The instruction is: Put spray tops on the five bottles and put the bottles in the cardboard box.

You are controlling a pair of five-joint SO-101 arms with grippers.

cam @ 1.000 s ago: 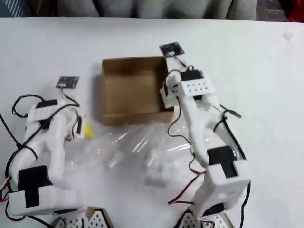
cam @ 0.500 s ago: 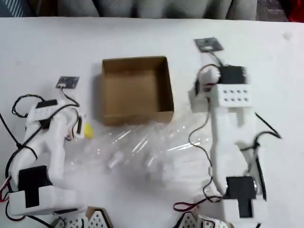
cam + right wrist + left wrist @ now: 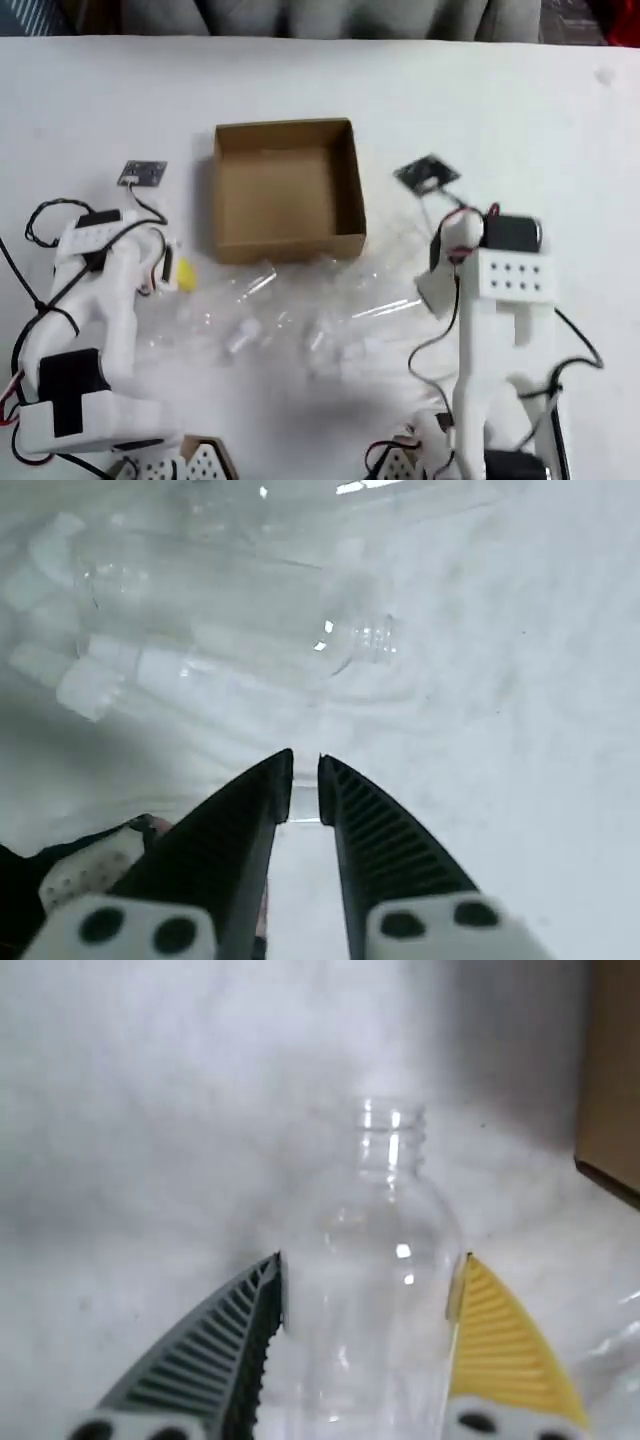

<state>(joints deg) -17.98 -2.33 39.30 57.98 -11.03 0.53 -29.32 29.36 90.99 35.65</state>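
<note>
your left gripper clasps a clear bottle by its body, grey and yellow fingers pressed to either side, the open neck pointing away from the gripper, near a front corner of the cardboard box. your right gripper hangs over the white table, fingers drawn to a narrow slit, close to the heap of loose bottles and white spray tops lying in front of the box.
</note>
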